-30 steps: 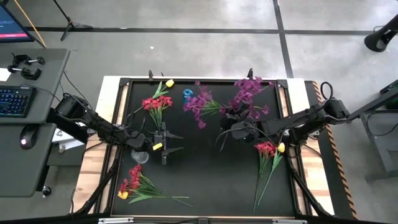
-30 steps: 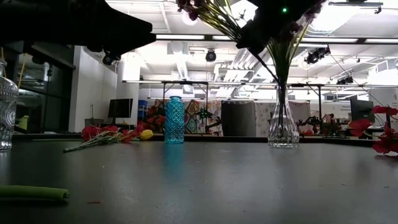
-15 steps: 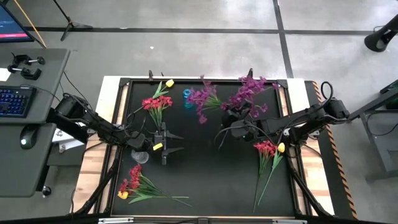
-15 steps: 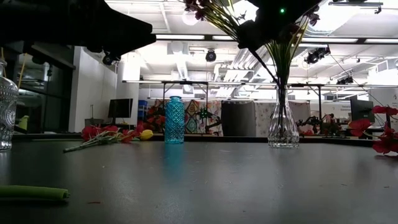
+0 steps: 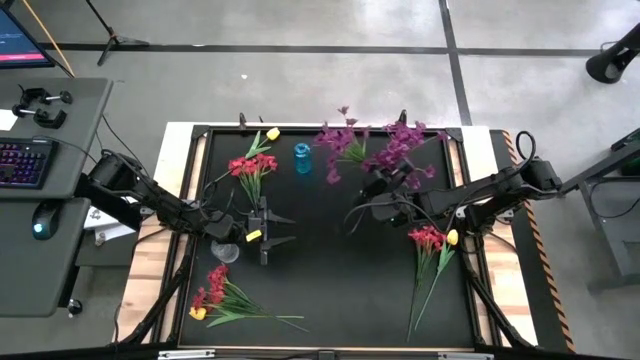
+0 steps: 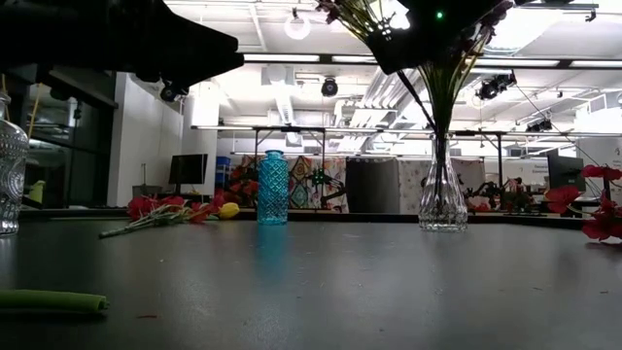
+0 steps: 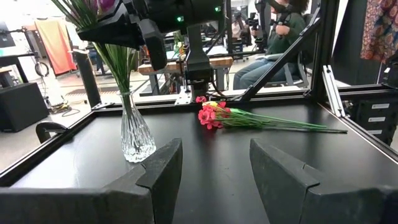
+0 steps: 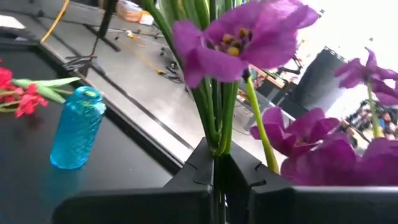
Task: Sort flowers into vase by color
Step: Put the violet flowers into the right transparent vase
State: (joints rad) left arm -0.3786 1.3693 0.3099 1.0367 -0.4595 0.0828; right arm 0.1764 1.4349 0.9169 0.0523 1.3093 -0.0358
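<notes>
My right gripper (image 5: 381,197) (image 8: 216,160) is over the table's far right part, shut on a purple flower cluster (image 5: 340,143) (image 8: 239,38). Beside it, a clear glass vase (image 6: 442,202) (image 7: 137,135) holds more purple flowers (image 5: 405,147). A blue vase (image 5: 302,158) (image 8: 74,127) stands near the far edge. Red-pink bunches with yellow buds lie flat at far left (image 5: 250,168), near left (image 5: 218,292) and right (image 5: 430,240). My left gripper (image 5: 268,232) (image 7: 214,165) waits open, low over the table's left-middle. My right gripper pinches the purple cluster's green stems (image 8: 214,134) between its two fingers, below the blooms. The fingers lie across the stems. The cluster is lifted clear and stands steeply, blooms above the fingers. One thin stem (image 6: 416,100) runs down toward the clear vase's neck; its lower end I cannot tell.
A small cut-glass vase (image 5: 225,252) (image 6: 10,175) stands by my left gripper. A green stem end of the near-left bunch lies near the low camera. The raised black frame (image 5: 330,129) borders the table. The table's middle (image 5: 330,270) has bare surface.
My right gripper has turned, tipping the held purple cluster up. Its blooms have swung from left of the gripper, past the blue vase, toward the far edge and closer to the clear vase's flowers. The gripper has stayed shut.
</notes>
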